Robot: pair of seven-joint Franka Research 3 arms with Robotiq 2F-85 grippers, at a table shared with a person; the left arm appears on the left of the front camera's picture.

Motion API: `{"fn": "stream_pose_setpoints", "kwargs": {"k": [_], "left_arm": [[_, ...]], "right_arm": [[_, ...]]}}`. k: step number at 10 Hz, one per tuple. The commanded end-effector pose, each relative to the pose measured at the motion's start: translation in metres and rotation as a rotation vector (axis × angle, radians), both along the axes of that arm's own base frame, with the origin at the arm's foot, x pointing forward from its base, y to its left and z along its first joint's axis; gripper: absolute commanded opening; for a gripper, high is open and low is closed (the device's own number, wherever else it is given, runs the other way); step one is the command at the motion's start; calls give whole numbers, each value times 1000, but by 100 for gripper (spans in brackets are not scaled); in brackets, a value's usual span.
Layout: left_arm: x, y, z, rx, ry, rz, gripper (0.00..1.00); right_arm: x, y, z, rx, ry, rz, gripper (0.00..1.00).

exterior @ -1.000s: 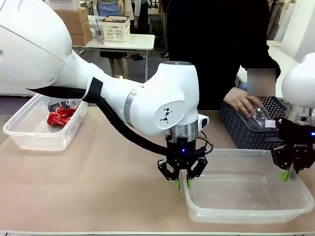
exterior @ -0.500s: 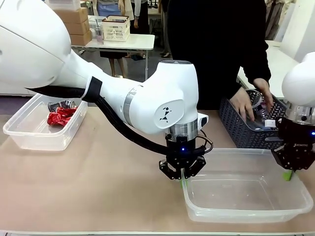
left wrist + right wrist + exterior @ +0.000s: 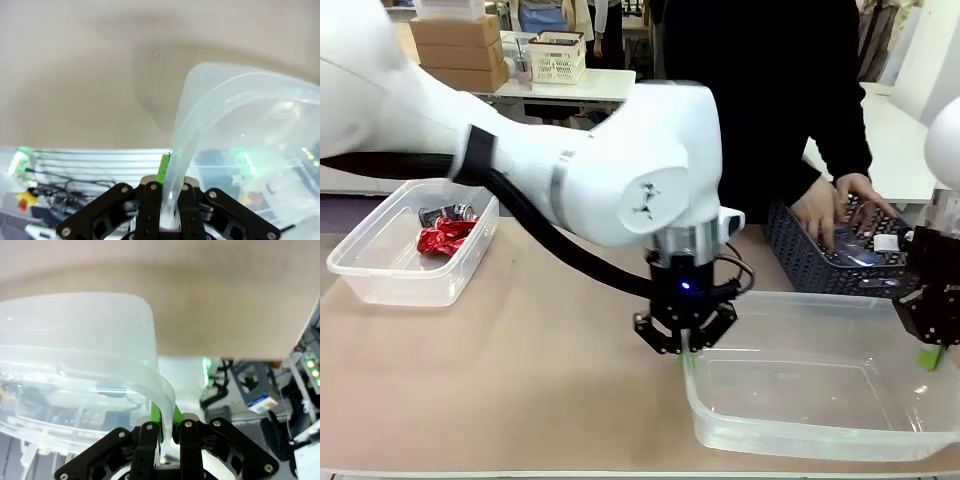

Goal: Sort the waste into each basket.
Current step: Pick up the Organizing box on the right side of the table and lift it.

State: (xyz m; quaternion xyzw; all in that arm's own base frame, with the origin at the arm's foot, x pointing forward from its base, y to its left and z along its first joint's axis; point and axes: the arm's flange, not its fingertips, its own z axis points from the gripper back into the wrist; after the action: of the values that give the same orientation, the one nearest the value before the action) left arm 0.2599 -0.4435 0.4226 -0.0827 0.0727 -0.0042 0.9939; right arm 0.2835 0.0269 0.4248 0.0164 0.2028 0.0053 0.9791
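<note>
Front view has both arms on the same clear tub (image 3: 790,445), the near one held up over the right half of the table (image 3: 520,380). Left pincer (image 3: 686,350) is clenched onto the tub's left rim, with the green pads pinching the plastic wall from both sides. Right pincer (image 3: 930,355) is doing the same thing on the opposite rim at the picture's right edge. The wrist views back this up: each one shows the curved see-through rim running straight down between that arm's own fingers, squeezed tight. The tub's bottom is off the table.

The other clear tub (image 3: 390,285) is way over at the far left of the table, well apart from the arms. It's got crumpled red cans (image 3: 442,238) in it with a black-silver can (image 3: 445,213) just behind them.

At the far right, the person has both hands (image 3: 817,212) down inside the dark grey basket (image 3: 800,262), which sits just behind the gripped tub. What's under their fingers is too hard to make out.
</note>
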Motion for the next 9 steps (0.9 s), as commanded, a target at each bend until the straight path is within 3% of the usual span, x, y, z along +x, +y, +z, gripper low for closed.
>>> {"fn": "stream_pose_setpoints", "kwargs": {"k": [1, 4, 6, 7, 8, 9], "left_arm": [[-4, 70, 42, 18, -47, 46, 0], [-16, 126, 80, 5, -87, 49, 0], [-13, 159, 92, -11, -99, 128, 0], [-10, 172, 94, -53, -100, 195, 0], [-23, 119, 100, -46, -97, 70, 0], [-23, 119, 100, -46, -97, 70, 0]], "right_arm": [[-34, 19, 48, -120, 16, -12, 0], [9, 71, 107, -89, 23, 11, 0], [32, 94, 112, -56, 32, -3, 0], [35, 97, 104, -47, 10, -84, 0], [18, 109, 114, -1, -32, 25, 0], [18, 109, 114, -1, -32, 25, 0]]}}
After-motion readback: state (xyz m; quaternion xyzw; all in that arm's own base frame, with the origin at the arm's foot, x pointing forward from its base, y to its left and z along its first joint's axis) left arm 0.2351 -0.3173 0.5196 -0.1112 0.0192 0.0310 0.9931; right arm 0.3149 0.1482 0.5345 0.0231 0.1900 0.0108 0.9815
